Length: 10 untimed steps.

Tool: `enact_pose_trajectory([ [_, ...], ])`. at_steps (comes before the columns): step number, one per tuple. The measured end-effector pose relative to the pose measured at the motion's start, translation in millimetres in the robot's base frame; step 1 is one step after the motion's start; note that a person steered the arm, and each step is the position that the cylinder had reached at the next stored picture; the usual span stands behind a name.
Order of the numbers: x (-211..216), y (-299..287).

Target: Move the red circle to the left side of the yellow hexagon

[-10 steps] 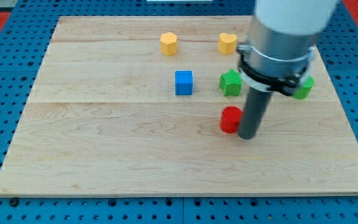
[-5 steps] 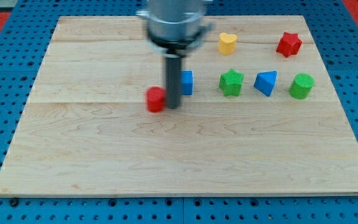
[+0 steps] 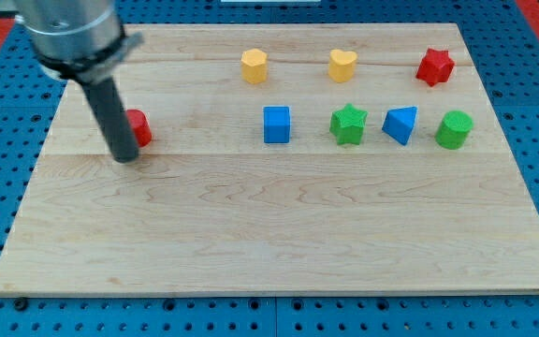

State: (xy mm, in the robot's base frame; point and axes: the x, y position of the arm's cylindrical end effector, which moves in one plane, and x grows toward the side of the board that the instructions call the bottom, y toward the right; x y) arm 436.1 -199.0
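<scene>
Red circle (image 3: 138, 126) has slid left; my tip (image 3: 125, 157), a gripless tool, touches its left.

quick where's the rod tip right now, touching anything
My tip: no gripper, holds nothing; it sits against the red circle, on that block's left and lower side in the view.

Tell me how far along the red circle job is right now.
Mostly done: the red circle sits well toward the view's left of the yellow hexagon, though lower on the board. In hand: my tip rests against the circle's lower-left side. Left: nudging it up level with the hexagon, if needed.
</scene>
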Motion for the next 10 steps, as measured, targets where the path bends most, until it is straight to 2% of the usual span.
enact_pose_trajectory([
  [1, -11.7, 9.2],
  [2, 16.6, 34.3],
  [3, 11.8, 65.7],
  [4, -42.6, 90.0],
  [5, -86.7, 90.1],
  [7, -68.0, 88.5],
  [8, -73.4, 46.9],
  [9, -114.2, 57.4],
  [10, -120.1, 69.2],
])
